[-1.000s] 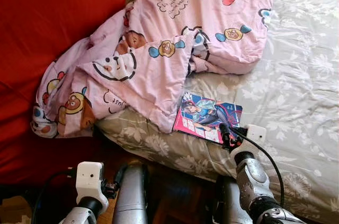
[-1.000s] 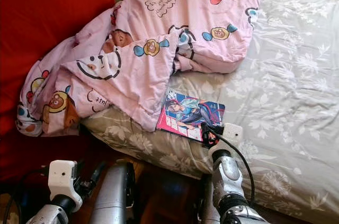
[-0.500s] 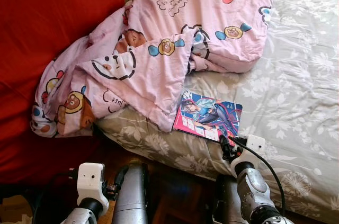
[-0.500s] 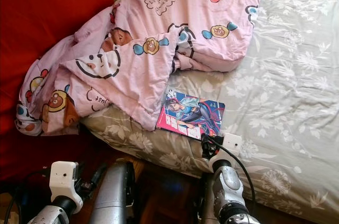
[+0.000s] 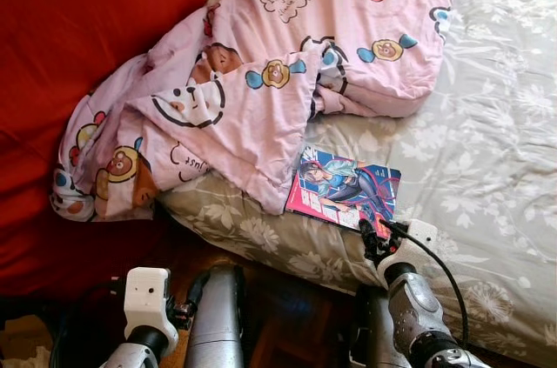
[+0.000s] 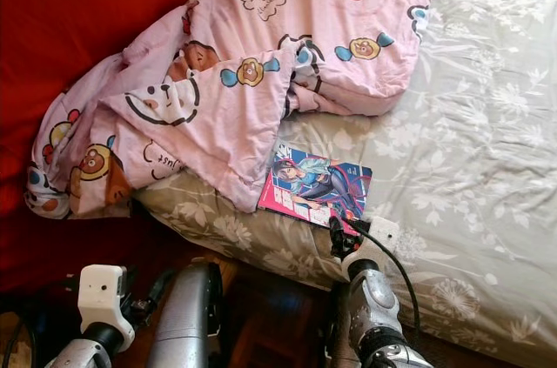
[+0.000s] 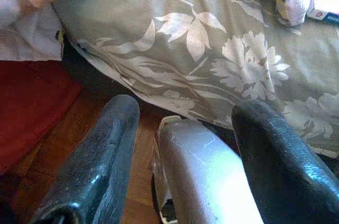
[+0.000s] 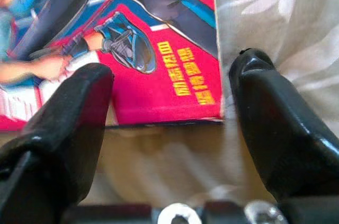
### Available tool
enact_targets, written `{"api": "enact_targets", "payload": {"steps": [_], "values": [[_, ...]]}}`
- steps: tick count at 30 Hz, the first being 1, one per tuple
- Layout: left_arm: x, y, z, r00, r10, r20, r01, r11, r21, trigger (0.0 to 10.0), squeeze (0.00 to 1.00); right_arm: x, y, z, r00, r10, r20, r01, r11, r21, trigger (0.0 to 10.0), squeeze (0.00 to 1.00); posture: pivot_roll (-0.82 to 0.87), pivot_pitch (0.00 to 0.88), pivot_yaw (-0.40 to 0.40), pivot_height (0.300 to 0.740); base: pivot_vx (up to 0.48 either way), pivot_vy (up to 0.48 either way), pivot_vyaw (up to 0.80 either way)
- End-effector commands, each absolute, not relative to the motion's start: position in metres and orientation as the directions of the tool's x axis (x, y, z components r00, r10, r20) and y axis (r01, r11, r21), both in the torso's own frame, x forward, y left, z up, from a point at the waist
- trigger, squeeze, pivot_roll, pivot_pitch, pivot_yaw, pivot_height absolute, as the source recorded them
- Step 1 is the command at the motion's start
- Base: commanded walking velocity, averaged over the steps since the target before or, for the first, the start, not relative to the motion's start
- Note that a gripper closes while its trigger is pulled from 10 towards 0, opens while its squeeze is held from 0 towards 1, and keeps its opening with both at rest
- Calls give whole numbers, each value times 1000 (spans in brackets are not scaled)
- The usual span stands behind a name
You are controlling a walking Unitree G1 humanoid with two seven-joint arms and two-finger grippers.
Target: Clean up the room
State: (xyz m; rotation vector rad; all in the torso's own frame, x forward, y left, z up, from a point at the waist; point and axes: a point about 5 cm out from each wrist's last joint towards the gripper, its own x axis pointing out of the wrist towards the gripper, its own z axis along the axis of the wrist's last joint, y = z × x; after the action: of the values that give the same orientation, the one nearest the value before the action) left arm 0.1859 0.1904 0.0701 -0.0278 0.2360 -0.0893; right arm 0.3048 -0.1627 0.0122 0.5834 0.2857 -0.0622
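The right pincer (image 8: 169, 123) has its fingers spread at the near corner of the comic book (image 5: 345, 196), one finger over the cover, one over bare bed sheet (image 5: 487, 142). The crumpled pink blanket (image 5: 261, 90) lies right beside the book's left edge, blocking that side.

bright daylight on bed sheet (image 5: 496, 150); head views sharp; wrist views soft, close end effector fingers (image 8: 63, 128) blurred.
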Motion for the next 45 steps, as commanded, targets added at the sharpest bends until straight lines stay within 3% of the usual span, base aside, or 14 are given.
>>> {"api": "enact_targets", "payload": {"steps": [1,8,18,22,25,34,35,36,37,45], "values": [[176,194,64,956,-74,-283,66,997,-37,10000,0,293,-149,-4,938,105,-330,171,689,704,10000,0,254,393,41,609,0,0,0],[169,195,65,955,-64,-290,58,998,-28,10000,0,286,-130,-12,906,233,-354,140,625,768,10000,0,270,406,39,609,0,0,0],[160,195,70,953,-68,-295,70,998,-3,10000,0,279,-124,-17,925,223,-307,225,330,917,10000,0,307,424,57,609,0,0,0],[159,194,71,952,-81,-297,91,996,20,10000,0,275,-123,-21,915,226,-334,259,304,917,10000,0,315,425,57,609,0,0,0],[155,191,72,949,-98,-300,113,993,32,10000,0,274,-113,-19,903,305,-302,216,285,934,10000,0,324,427,59,609,0,0,0],[152,191,69,947,-91,-309,107,994,35,10000,0,278,-85,-9,849,473,-236,76,332,940,10000,0,322,426,48,609,0,0,0],[153,191,69,947,-90,-309,106,994,37,10000,0,279,-85,-8,855,464,-232,72,336,939,8157,0,323,425,48,609,0,0,0],[153,191,69,947,-90,-309,106,994,37,10000,0,279,-85,-8,855,464,-232,72,336,939,8157,0,323,425,48,609,0,0,0],[153,191,69,947,-89,-308,105,994,38,10000,0,281,-88,-7,869,443,-221,80,316,946,0,0,323,423,47,609,0,0,0],[157,190,66,948,-91,-306,110,993,46,10000,0,286,-98,-2,890,417,-183,57,296,953,0,0,311,409,37,609,0,0,0]]}}
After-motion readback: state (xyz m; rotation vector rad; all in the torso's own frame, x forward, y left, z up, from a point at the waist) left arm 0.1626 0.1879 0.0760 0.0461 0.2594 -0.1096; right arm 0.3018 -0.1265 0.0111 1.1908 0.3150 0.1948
